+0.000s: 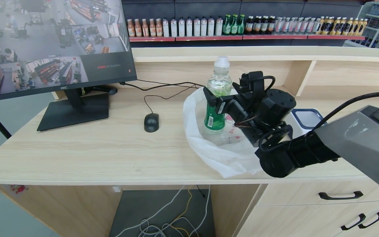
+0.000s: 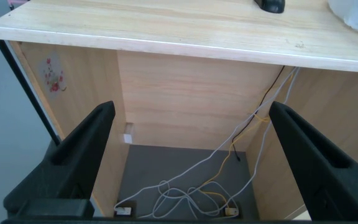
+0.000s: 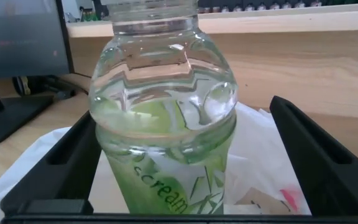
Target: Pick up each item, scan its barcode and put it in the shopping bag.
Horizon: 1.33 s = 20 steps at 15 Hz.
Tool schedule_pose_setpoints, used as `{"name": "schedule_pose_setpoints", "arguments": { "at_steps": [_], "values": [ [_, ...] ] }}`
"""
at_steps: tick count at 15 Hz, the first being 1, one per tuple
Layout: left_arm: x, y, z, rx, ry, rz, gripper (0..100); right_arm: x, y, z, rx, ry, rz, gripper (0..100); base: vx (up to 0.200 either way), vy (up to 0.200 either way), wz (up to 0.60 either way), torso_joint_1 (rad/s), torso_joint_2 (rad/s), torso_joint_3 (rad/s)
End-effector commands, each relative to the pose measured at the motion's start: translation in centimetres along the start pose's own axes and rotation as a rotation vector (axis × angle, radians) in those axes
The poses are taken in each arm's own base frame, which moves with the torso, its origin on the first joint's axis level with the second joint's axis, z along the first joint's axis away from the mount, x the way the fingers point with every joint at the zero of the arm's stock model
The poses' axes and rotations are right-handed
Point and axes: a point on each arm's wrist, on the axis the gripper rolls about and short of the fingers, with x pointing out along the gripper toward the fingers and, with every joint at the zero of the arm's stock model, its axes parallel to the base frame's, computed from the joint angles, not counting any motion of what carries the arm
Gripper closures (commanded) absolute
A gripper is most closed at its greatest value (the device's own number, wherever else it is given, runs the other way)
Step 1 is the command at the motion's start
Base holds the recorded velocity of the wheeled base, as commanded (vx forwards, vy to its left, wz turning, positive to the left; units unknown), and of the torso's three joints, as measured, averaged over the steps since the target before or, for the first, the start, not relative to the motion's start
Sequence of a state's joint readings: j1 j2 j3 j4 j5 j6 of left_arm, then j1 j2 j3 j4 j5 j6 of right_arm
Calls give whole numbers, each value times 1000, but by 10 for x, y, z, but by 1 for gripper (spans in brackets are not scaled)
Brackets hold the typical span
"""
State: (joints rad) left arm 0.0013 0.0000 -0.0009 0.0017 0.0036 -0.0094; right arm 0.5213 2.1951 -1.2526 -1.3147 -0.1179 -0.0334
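A clear bottle (image 1: pixel 218 86) with a white cap and a green label stands upright in the mouth of the white plastic shopping bag (image 1: pixel 209 148) on the wooden counter. My right gripper (image 1: pixel 220 91) is open around the bottle's middle, one finger on each side. In the right wrist view the bottle (image 3: pixel 166 112) sits between the fingers (image 3: pixel 79 155), with a gap beside the other finger, and the bag (image 3: pixel 36 162) lies underneath. My left gripper (image 2: pixel 191 109) is open and holds nothing, low in front of the counter's edge, facing the space under the desk.
A monitor (image 1: pixel 51 42) on its stand fills the counter's left, with a black mouse (image 1: pixel 151 122) and cables beside it. A blue-rimmed container (image 1: pixel 306 118) lies behind the right arm. A raised ledge runs along the back. Loose cables (image 2: pixel 191 193) lie under the desk.
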Motion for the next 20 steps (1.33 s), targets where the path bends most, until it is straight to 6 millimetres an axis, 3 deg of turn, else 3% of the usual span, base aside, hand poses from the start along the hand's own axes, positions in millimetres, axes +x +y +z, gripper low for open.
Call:
{"name": "schedule_pose_setpoints", "arguments": {
  "at_steps": [1, 4, 7, 9, 12, 17, 20],
  "values": [
    [0, 0, 0, 0, 1, 1, 0, -7, -1, 15, 2, -13, 1, 0, 0, 0, 0, 0, 0, 0],
    [0, 0, 0, -1, 1, 1, 0, -19, -2, 32, -3, -20, 5, 0, 0, 0, 0, 0, 0, 0],
    [0, 0, 0, 0, -1, 1, 0, -53, -6, 55, -8, -4, 10, 0, 0, 0, 0, 0, 0, 0],
    [0, 0, 0, 0, -1, 1, 0, -73, -8, 56, -9, 22, 14, 0, 0, 0, 0, 0, 0, 0],
    [0, 0, 0, -1, -1, 0, 0, -118, 10, 49, 12, 59, 105, 0, 0, 0, 0, 0, 0, 0],
    [0, 0, 0, -3, 1, 1, 0, -130, 14, 43, 19, 63, 118, 0, 0, 0, 0, 0, 0, 0],
    [0, 0, 0, -3, 1, 1, 0, -127, 15, 38, 19, 70, 115, 0, 0, 0, 0, 0, 0, 0]
  ]
}}
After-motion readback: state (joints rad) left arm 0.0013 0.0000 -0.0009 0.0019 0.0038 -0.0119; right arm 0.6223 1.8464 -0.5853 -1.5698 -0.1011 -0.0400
